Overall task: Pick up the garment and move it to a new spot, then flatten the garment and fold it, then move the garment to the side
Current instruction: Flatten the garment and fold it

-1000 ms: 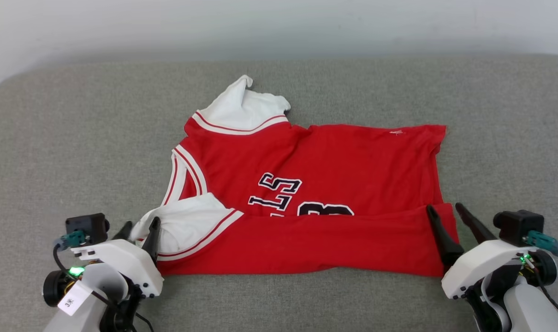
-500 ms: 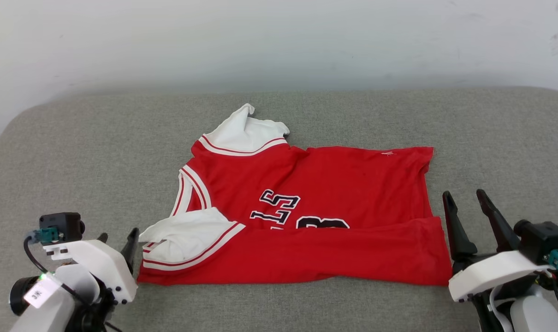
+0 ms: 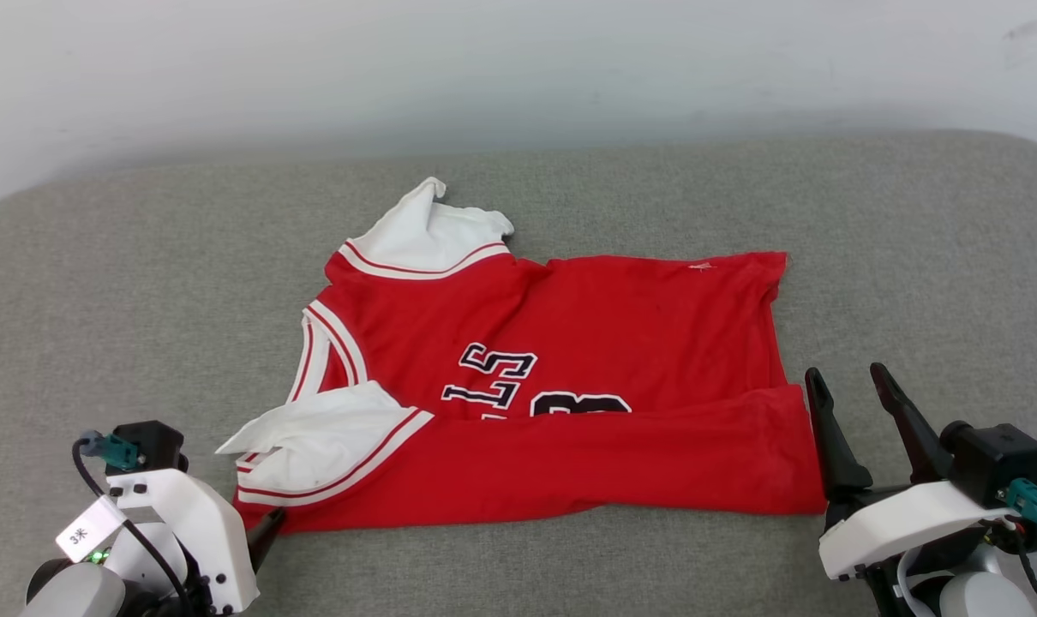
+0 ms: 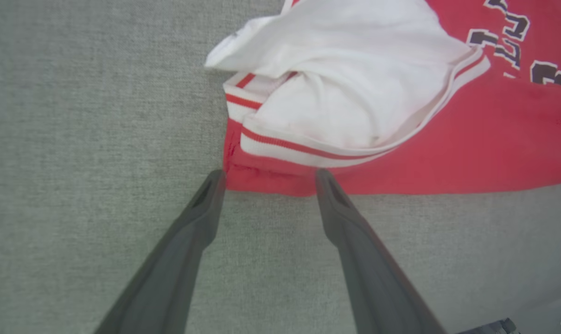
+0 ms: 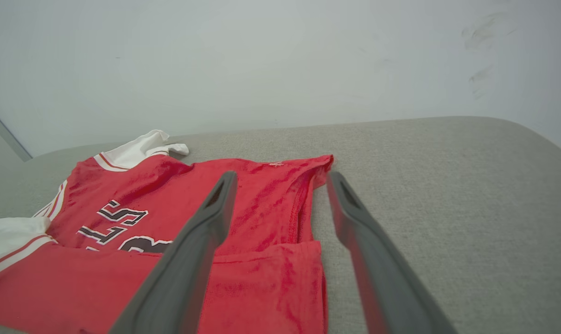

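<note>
At garment [image 4: 470, 148] hem, wrist view: left gripper [image 4: 267, 176] splayed, empty; right gripper [image 3: 844, 375] likewise, head view.

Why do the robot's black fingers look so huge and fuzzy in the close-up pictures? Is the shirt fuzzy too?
Left wrist view: the left gripper sits close to the wide lens, so it looks big and soft-edged, while the garment looks sharper. Right wrist view: the same goes for the right gripper. Head view: soft, even light, only faint shadows, no glare.

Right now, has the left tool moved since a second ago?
Yes. The left tool backed away from the sleeve of the garment, to its near hem.
</note>
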You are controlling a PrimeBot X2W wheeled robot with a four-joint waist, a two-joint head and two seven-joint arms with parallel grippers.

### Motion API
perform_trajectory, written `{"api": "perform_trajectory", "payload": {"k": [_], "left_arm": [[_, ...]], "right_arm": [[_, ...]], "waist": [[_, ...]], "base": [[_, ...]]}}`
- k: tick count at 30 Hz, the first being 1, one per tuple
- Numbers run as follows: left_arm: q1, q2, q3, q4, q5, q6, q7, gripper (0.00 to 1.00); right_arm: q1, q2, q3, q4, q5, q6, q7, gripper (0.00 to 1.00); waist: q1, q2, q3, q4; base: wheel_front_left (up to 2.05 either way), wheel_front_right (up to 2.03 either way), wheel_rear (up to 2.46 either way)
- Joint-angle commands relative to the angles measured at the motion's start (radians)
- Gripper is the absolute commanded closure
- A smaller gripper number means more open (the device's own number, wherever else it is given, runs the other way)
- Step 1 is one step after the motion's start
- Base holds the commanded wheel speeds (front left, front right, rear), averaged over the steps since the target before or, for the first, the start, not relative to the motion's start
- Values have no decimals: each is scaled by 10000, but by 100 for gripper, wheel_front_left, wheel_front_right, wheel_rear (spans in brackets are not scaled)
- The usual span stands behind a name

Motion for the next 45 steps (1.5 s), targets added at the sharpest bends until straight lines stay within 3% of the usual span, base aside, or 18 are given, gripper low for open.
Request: {"api": "perform_trajectory", "payload": {"k": [1, 8, 13, 14, 15, 16, 24, 33, 38, 45], "left_arm": [[-59, 22, -42, 67, 94, 55, 41, 0], [-356, -207, -256, 919, 71, -142, 189, 0], [-484, -336, -805, 1295, 103, -741, 596, 0], [-536, -419, -800, 1342, 26, -849, 554, 24], [-578, -436, -869, 1392, 75, -927, 589, 84], [-604, -449, -922, 1440, 97, -982, 615, 100], [-857, -299, -768, 1221, 193, -1110, 244, 100], [-701, 187, -507, -41, 333, -719, 167, 100], [-685, 365, -436, -616, 333, -565, 235, 100], [-879, 369, -400, -864, 302, -541, 240, 100]], "right_arm": [[90, 26, 10, -56, -14, -10, -31, 0], [-22, 83, 1, -196, 1, -9, 149, 0], [-67, 91, -146, -170, 37, -10, 231, 0], [-86, 92, -178, -168, 55, -9, 241, 0], [-99, 86, -235, -162, 68, -9, 264, 0], [-94, 61, -275, -140, 96, -9, 314, 0], [-40, -609, -258, 129, 982, -9, 1642, 0], [-110, -1851, 465, 270, 2286, -9, 5418, 0], [-557, -2066, 924, 109, 2580, -9, 6191, 0], [-1060, -2024, 1348, 983, 2751, -9, 7403, 0]], "waist": [[1, 0, 99, -73], [1, 0, 448, -257], [1, 0, 591, -319], [1, 0, 608, -325], [1, 0, 610, -328], [1, 0, 609, -328], [1, 0, 428, -290], [1, 0, 539, -60], [1, 0, 846, 88], [1, 0, 1257, 245]], "base": [[0, 0, 0], [0, 0, 0], [0, 0, 0], [0, 0, 0], [0, 0, 0], [0, 0, 0], [0, 0, 0], [0, 0, 0], [0, 0, 0], [0, 0, 0]]}}
